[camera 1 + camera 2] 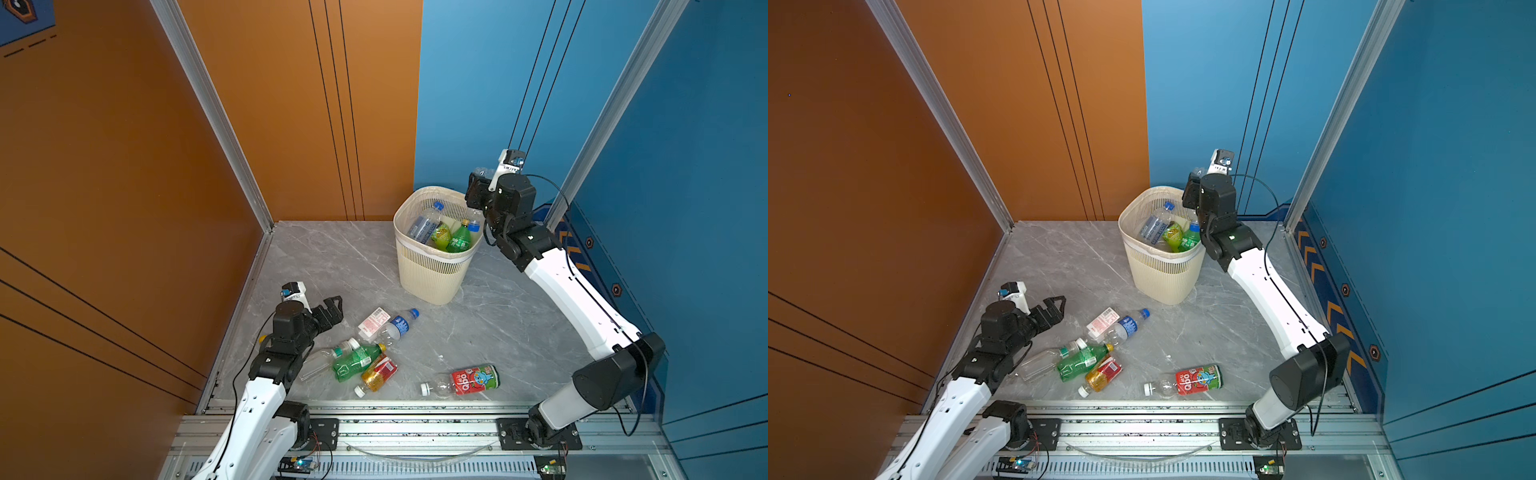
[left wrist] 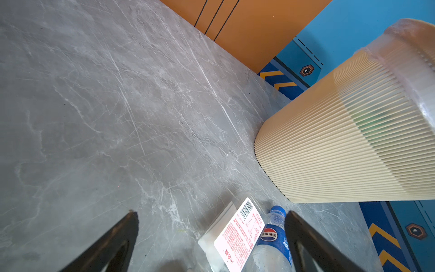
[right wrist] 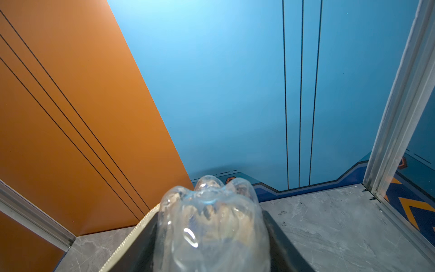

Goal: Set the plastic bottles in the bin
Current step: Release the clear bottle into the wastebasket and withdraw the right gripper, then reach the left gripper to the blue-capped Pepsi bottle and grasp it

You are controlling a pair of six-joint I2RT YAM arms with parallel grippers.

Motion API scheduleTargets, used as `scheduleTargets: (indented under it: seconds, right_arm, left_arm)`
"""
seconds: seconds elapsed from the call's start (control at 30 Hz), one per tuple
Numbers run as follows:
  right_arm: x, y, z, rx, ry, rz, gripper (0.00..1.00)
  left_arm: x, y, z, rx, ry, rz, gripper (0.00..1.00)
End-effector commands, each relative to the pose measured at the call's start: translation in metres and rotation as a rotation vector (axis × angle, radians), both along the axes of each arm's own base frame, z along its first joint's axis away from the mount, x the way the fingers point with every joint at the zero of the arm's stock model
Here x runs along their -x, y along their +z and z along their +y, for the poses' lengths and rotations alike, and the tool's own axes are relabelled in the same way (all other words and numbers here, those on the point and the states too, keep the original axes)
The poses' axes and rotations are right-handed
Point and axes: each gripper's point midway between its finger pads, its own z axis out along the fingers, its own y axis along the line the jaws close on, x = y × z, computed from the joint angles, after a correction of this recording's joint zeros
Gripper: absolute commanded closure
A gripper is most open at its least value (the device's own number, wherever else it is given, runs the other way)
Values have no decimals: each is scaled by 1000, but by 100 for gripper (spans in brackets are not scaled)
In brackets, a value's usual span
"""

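Progress: roughly midway. In both top views the bin (image 1: 432, 278), toward the far side of the tabletop (image 1: 498, 316), holds about four plastic bottles (image 1: 457, 239); six loose bottles (image 1: 1079, 362) lie nearer the arms. Left wrist view: left tool (image 2: 211, 213) spread open and empty near a blue-labelled bottle (image 2: 270, 236). Right wrist view: right tool (image 3: 211, 245) clamped on a clear bottle (image 3: 207, 207) at the bin's rim, apparently awaiting release.

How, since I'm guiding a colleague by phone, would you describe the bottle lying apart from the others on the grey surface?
Start at the cream bin by the blue wall, then come toward the metal rail at the front. Just before it one bottle lies on its side, alone, to the right of the heap of bottles. Only it has a red-and-green cartoon label.
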Motion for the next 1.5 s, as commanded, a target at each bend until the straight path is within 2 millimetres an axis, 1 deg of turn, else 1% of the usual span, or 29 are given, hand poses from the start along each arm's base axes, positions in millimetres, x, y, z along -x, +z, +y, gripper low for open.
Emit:
scheduleTargets:
  seconds: [0.0, 0.1, 0.17, 0.2, 0.23, 0.3, 0.33, 0.4, 0.47, 0.5, 0.57, 0.63, 0.67, 0.7, 0.83, 0.93, 1.0, 1.1, 1.13, 1.2, 1.3, 1.33, 1.47]
  right_arm:
    - [1, 24, 0, 0, 24, -51, 52]
    - [-4, 14, 2, 5, 28, -27, 51]
    - [-7, 6, 4, 1, 34, -5, 49]
    - [-8, 2, 4, -1, 35, 6, 42]
    - [-8, -1, 4, -4, 36, 18, 31]
    - [-7, -7, 3, -8, 29, 32, 16]
    - [-5, -7, 0, -12, 22, 35, 11]
    - [1, -6, -3, -18, 22, 38, 5]
    - [11, -4, -8, -28, 17, 39, 1]
    - [18, -3, -11, -36, 14, 39, 0]
    - [34, -11, -17, -50, 14, 52, 0]
    - [57, -18, -25, -78, 23, 50, 0]
    - [69, -35, -27, -88, 28, 71, 0]
    - [85, -45, -32, -105, 35, 76, 0]
    - [140, -103, -45, -168, 60, 128, 0]
    - [171, -152, -53, -226, 49, 199, 0]
    - [184, -175, -55, -254, 43, 236, 0]
    - [192, -197, -57, -250, 36, 290, 0]
    - [193, -202, -58, -245, 28, 306, 0]
    - [192, -204, -58, -238, 23, 320, 0]
    - [189, -206, -57, -229, 19, 325, 0]
    - [188, -206, -58, -231, 14, 322, 0]
    - [187, -205, -57, -234, 17, 316, 0]
  left_arm:
    - [0, 6, 1, 0, -3, -7, 2]
    - [0, 6, 1, -1, -1, -8, 2]
    - [-1, 7, 1, 1, -1, -10, 2]
    - [-1, 7, 1, 2, -4, -8, 2]
    - [-1, 6, 0, 1, -9, -7, 2]
    - [0, 5, 0, -2, -13, -4, 2]
    - [1, 5, 0, -1, -13, -1, 2]
    - [2, 4, -1, -1, -15, 0, 2]
    - [2, 5, 0, 1, -11, -5, 2]
    - [2, 5, 0, 2, -9, -4, 2]
    - [1, 6, -1, 5, -16, -7, 2]
    - [-1, 4, -3, 8, -22, -8, 2]
    - [-2, 3, -4, 11, -26, -4, 2]
    - [-3, 3, -5, 11, -32, 0, 2]
    - [-5, -1, -8, 21, -41, 12, 2]
    - [-6, -4, -13, 22, -58, 24, 2]
    - [-7, -6, -15, 20, -68, 32, 2]
    - [-6, -3, -22, 18, -98, 31, 2]
    - [-6, -1, -25, 10, -109, 30, 2]
    - [-6, 4, -33, -12, -143, 31, 2]
    - [-5, 8, -57, -65, -241, 39, 1]
    - [-1, 3, -66, -94, -281, 77, 0]
    - [7, -1, -101, -240, -404, 132, 2]
